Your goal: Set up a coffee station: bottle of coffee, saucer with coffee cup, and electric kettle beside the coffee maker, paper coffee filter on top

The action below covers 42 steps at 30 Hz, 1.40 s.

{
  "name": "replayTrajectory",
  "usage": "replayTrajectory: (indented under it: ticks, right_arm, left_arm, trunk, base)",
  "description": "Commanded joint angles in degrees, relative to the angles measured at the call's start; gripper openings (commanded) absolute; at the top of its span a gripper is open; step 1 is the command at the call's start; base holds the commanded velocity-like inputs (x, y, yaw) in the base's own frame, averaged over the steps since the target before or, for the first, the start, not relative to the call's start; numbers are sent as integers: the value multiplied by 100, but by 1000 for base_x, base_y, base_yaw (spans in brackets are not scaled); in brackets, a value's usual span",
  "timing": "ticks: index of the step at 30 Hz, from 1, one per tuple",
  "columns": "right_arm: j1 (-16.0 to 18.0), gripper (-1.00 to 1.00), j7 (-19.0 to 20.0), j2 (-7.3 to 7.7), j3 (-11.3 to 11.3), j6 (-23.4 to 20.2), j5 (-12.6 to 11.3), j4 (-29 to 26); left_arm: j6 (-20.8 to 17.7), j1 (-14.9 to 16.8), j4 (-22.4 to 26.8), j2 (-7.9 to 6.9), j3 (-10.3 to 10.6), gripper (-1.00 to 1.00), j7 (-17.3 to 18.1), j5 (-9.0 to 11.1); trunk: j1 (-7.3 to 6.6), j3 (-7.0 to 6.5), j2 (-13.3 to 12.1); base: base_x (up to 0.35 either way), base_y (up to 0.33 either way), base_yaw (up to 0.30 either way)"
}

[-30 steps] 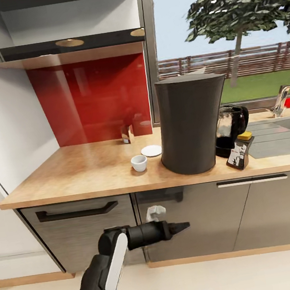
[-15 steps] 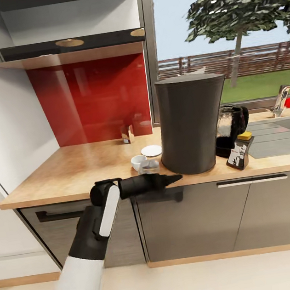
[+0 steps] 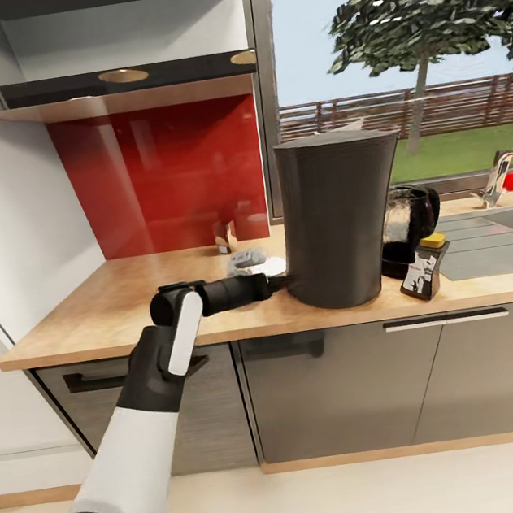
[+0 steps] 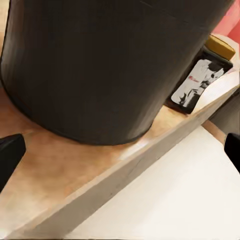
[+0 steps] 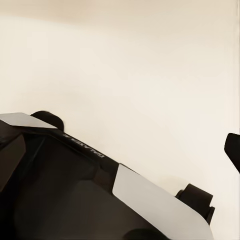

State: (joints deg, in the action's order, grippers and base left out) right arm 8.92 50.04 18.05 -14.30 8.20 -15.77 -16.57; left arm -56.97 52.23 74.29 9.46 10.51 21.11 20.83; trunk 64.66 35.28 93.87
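- No label legible on the bottle of coffee (image 3: 424, 267), right of the electric kettle (image 3: 338, 219); coffee maker (image 3: 409, 224) behind it
- Left gripper (image 3: 281, 281) at kettle's left base; fingers (image 4: 10, 155) spread wide, empty
- Saucer (image 3: 270, 266) partly hidden behind arm
- Right gripper: fingers' state cannot be told

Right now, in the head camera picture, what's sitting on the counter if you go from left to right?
Small brown bottle → big dark electric kettle → black coffee maker → small black-and-white packet → sink tap with a red knob.
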Motion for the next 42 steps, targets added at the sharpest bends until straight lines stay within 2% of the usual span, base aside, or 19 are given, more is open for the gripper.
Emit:
replayTrajectory:
  ticks: [1,4,5,7,13,16,19,20,25,27,30,33,35,42]
  right_arm:
    - [5,100,-47,4,-46,41,-32,5]
    - [5,100,-103,2,-46,41,-32,5]
    - [5,100,-124,3,-46,41,-32,5]
    - [5,100,-137,2,-46,41,-32,5]
    - [5,100,-157,5,-46,41,-32,5]
    - [5,100,-160,5,-46,41,-32,5]
    - [5,100,-161,3,-46,41,-32,5]
    - [5,100,-161,2,-46,41,-32,5]
    - [5,100,-161,2,-46,41,-32,5]
    - [5,100,-161,2,-46,41,-32,5]
    - [5,100,-161,1,-46,41,-32,5]
    - [5,100,-161,-2,-52,41,-32,5]
    - [5,100,-161,-3,-54,41,-32,5]
    - [5,100,-162,-3,-50,41,-32,5]
  left_arm:
    - [-24,12,-45,-44,-82,100,-182,-18]
    - [-24,32,-86,-87,-256,100,-418,-18]
    - [-24,76,-103,-120,-374,100,-552,-20]
    - [-24,134,-115,-182,-453,100,-666,-19]
    - [-31,351,-135,-428,-584,100,-852,-18]
    - [-32,490,-169,-466,-604,100,-880,-18]
    - [-28,641,-432,-474,-608,100,-890,-18]
    - [-27,834,-750,-476,-609,100,-893,-18]
    - [-18,1322,-1656,-479,-611,100,-910,-23]
    - [-14,1422,-1869,-479,-609,100,-981,-31]
    - [-14,1541,-2159,-476,-606,100,-1320,-81]
    - [-20,1648,-2597,-468,-603,100,-2208,-125]
    - [-23,1670,-2750,-465,-603,100,-2487,-135]
    - [-22,1683,-2875,-459,-607,100,-2658,-140]
  trunk:
    - [-1,6,3]
    - [-1,6,3]
    - [-1,6,3]
    - [-1,6,3]
    - [-1,6,3]
    - [-1,6,3]
    - [-1,6,3]
    - [-1,6,3]
    - [-1,6,3]
    - [-1,6,3]
    - [-1,6,3]
    - [-1,6,3]
    - [-1,6,3]
    - [-1,6,3]
  base:
    - [0,0,0]
    - [0,0,0]
    - [0,0,0]
    - [0,0,0]
    - [0,0,0]
    - [0,0,0]
    - [0,0,0]
    - [0,0,0]
    - [0,0,0]
    - [0,0,0]
    - [0,0,0]
    - [0,0,0]
    - [0,0,0]
    - [0,0,0]
